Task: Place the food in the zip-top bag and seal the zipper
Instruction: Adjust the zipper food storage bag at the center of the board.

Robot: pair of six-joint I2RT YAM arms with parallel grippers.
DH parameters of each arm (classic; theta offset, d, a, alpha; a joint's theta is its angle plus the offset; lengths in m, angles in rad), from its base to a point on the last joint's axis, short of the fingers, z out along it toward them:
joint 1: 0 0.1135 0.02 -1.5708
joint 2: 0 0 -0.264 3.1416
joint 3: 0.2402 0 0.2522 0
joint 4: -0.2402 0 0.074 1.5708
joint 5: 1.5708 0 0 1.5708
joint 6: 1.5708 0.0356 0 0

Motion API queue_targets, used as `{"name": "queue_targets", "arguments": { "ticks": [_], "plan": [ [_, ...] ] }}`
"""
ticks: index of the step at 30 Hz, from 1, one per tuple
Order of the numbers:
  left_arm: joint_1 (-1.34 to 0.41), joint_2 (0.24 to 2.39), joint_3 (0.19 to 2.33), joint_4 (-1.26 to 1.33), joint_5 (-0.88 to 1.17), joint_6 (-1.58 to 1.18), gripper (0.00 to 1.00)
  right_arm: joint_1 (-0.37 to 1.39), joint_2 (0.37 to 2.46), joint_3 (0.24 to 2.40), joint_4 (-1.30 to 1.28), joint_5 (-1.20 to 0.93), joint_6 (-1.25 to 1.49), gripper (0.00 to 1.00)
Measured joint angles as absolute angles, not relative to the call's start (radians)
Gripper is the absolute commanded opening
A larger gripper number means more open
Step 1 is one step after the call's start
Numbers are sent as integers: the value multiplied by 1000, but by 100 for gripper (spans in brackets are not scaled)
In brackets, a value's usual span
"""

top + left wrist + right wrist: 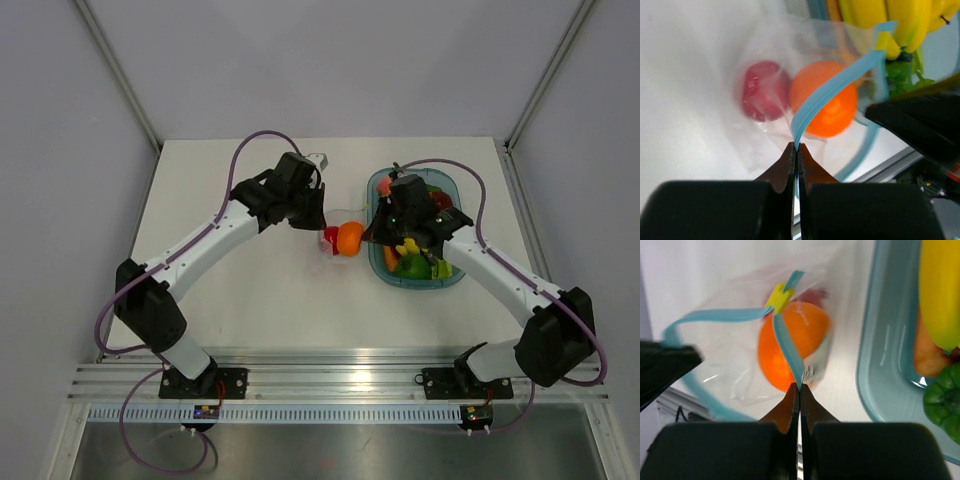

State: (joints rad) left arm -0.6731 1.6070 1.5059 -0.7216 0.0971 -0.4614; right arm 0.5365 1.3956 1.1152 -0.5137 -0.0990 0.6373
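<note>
The clear zip-top bag (pixel 338 243) hangs between my two grippers, left of the tray. The red fruit (pixel 762 90) and the orange fruit (pixel 832 112) are inside it; they also show in the top view, red (pixel 329 237) and orange (pixel 349 238). I can make out the yellow fruit in the tray. My left gripper (pixel 796 147) is shut on the light blue zipper (pixel 835 87). My right gripper (pixel 799 389) is shut on the zipper strip (pixel 787 347) below its yellow slider (pixel 779 296). The two strips stand apart in a loop, so the mouth gapes.
The blue-tinted oval tray (pixel 447 282) lies right of the bag, under the right wrist, with yellow bananas (pixel 940 295), a green pepper (pixel 945 395) and other toy food. Its rim (pixel 880 365) is close beside the bag. Grey walls enclose the table.
</note>
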Motion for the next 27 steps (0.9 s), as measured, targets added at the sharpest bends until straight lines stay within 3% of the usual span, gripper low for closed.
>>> {"name": "queue_targets", "arguments": {
  "ticks": [7, 16, 27],
  "plan": [
    [-643, 1562, 1548, -791, -9, -426, 0, 591, 1314, 1263, -481, -107, 627, 0],
    [-643, 1672, 1412, -797, -39, -421, 0, 592, 1658, 1238, -509, -65, 616, 0],
    [-643, 1431, 1616, -839, 57, -409, 0, 593, 1401, 1395, -541, -64, 580, 0]
  ]
}}
